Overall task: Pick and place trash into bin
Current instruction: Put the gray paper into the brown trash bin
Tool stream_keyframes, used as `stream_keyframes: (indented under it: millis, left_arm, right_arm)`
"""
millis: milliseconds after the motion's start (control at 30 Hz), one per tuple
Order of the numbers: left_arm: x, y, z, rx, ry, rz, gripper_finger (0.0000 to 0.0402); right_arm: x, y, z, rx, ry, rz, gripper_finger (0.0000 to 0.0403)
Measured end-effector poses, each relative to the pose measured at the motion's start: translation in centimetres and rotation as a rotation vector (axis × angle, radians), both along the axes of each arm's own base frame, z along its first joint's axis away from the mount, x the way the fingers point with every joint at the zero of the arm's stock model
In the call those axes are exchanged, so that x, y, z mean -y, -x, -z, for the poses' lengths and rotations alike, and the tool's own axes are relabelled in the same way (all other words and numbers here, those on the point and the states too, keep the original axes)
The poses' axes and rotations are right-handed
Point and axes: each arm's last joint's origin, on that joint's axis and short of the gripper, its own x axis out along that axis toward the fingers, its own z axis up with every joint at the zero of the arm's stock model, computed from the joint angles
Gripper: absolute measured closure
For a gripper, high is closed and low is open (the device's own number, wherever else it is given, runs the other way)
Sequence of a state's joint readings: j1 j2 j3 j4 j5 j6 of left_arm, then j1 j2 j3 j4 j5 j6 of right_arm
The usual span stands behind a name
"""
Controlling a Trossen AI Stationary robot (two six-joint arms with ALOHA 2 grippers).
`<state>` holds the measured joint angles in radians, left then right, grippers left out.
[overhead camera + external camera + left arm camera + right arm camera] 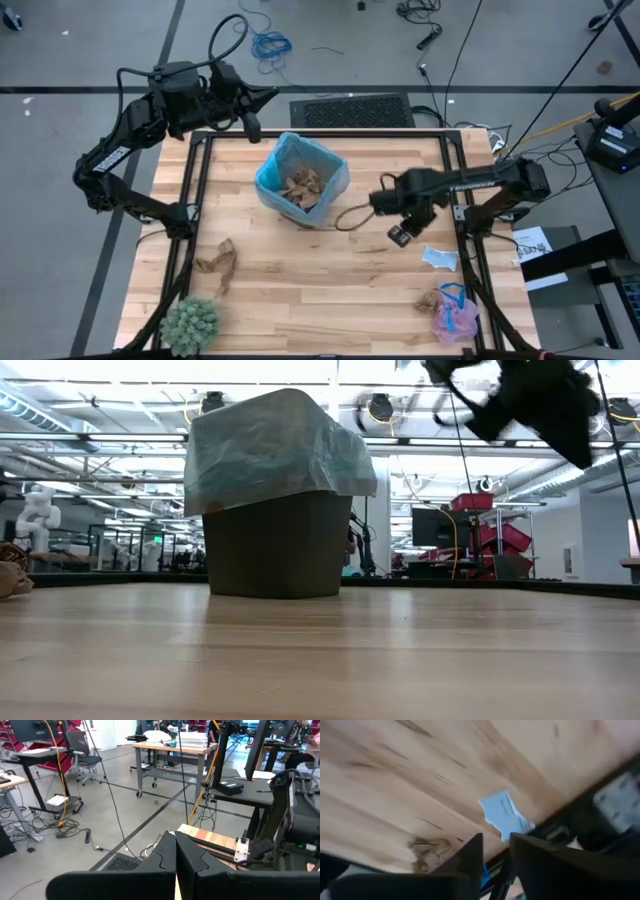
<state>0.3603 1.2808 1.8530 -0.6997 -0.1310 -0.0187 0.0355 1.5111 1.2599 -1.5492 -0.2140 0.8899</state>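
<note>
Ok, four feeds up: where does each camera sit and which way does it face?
High: overhead, straight down on the wooden table, both arms, blue-bag-lined dark bin.
Low: at tabletop height, level across to the bin; an arm hangs at top.
Left wrist: past the shut left gripper off the table toward room desks.
Right wrist: down past the right gripper at the torn white paper scrap.
Shared: that scrap also shows from overhead.

The brown paper wad (12,568) is cut off at the low view's edge, the bin (272,540) hides the counter behind it there, and the white paper bit (504,814) looks blurry past the right claw (496,851).
</note>
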Motion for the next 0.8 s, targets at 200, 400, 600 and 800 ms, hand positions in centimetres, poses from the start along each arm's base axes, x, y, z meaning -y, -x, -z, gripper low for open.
stream_keyframes:
  millis: [200, 400, 600, 800]
  left_arm:
    - [0.0, 0.0, 0.2, -0.030, -0.010, 0.002, 0.0402]
    - [0.0, 0.0, 0.3, -0.039, -0.013, 0.003, 0.0402]
    - [0.0, 0.1, 0.6, -0.068, -0.006, -0.016, 0.0402]
    - [-0.1, 0.1, 0.6, -0.069, -0.005, -0.028, 0.0402]
  right_arm:
    - [-1.7, 2.5, 6.2, -0.143, -0.029, 0.111, 0.0397]
    - [-2.6, 3.9, 10.8, -0.139, -0.021, 0.217, 0.0402]
    - [-3.5, 6.1, 14.5, -0.147, -0.006, 0.284, 0.0402]
    - [-4.0, 7.5, 15.8, -0.175, -0.020, 0.340, 0.0402]
